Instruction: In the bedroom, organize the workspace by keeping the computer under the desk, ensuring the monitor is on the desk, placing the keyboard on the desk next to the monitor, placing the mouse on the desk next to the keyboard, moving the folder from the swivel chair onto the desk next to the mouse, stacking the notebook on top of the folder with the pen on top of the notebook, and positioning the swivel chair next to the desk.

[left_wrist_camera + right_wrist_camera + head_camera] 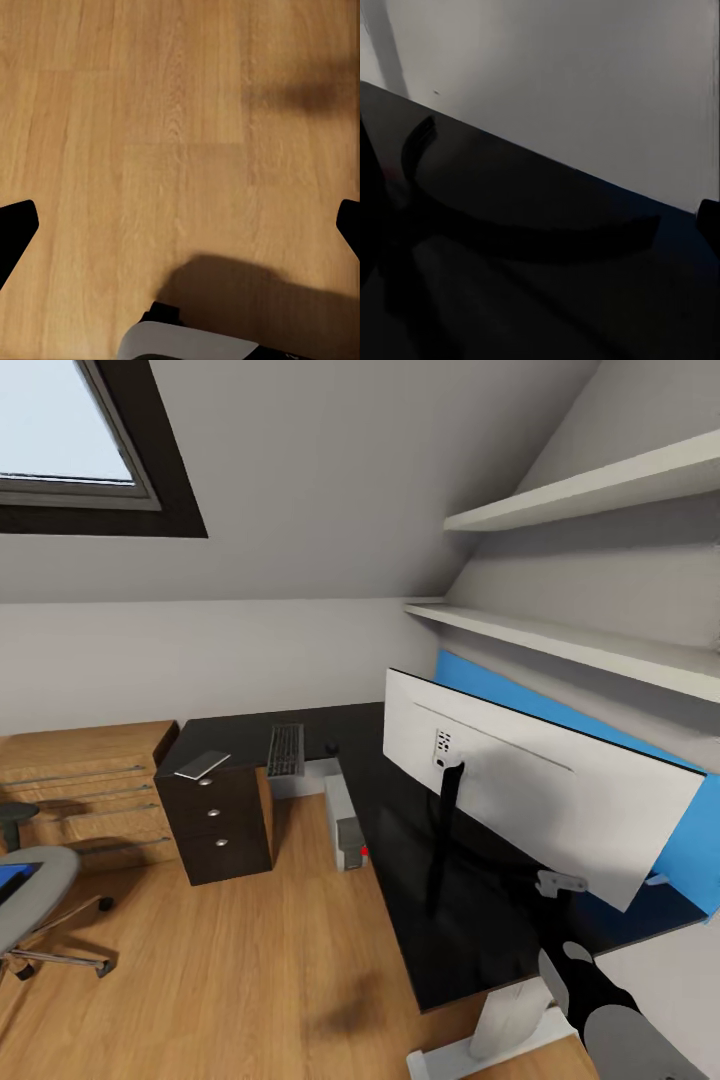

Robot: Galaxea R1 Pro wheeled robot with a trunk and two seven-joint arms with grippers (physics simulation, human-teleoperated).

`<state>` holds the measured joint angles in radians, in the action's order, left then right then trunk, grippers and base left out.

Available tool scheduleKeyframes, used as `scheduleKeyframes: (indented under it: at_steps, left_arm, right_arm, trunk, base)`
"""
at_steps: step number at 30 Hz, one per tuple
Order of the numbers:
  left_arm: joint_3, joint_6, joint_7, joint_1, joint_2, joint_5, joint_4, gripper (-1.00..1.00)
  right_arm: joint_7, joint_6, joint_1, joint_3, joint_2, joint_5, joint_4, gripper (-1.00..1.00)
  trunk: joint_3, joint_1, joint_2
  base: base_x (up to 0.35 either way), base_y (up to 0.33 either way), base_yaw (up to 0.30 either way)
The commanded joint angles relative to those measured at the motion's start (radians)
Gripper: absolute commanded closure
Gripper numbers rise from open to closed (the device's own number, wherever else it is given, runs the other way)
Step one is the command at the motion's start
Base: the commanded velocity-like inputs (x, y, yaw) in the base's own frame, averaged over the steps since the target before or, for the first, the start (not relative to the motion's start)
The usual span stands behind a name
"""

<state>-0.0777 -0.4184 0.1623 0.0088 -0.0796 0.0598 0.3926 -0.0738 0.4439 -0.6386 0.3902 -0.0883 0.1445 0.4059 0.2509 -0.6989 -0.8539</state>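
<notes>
One wide white-backed monitor (540, 800) stands on the glossy black L-shaped desk (400, 830), one slim dark grey keyboard (286, 749) lies farther along it, and one light grey tower computer (345, 822) sits beneath. One grey swivel chair (30, 890) carries the blue folder (12, 879). The left gripper (180, 225) hangs wide-spread over the wooden floor (150, 112); the right gripper's spread cannot be told.

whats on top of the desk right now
On the desk: the monitor with its white back to the camera, the keyboard, a small dark item beside it, and a flat grey item. The monitor hides whatever lies behind it.
</notes>
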Motion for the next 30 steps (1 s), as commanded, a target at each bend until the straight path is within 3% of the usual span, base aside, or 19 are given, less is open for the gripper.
scheduleKeyframes:
  at_steps: [1,16,30]
  left_arm:
    - [-0.002,-0.001,-0.003,0.0,-0.001,0.006,0.002,-1.0]
    - [-0.002,-0.002,-0.003,0.0,0.0,0.006,0.002,-1.0]
    - [-0.002,-0.002,-0.003,0.0,-0.001,0.005,0.002,-1.0]
  right_arm:
    - [-0.008,0.004,-0.001,0.009,0.0,0.007,-0.001,-1.0]
    - [-0.006,0.003,-0.001,0.015,-0.014,0.006,-0.001,-1.0]
    - [-0.007,0.003,-0.001,0.046,-0.017,0.007,-0.001,-1.0]
  trunk:
    - [0.001,0.0,-0.001]
    - [0.001,0.0,-0.001]
    - [0.001,0.0,-0.001]
  base:
    - [0.0,-0.072,0.0]
    - [0.018,-0.047,0.0]
    - [0.092,-0.083,0.0]
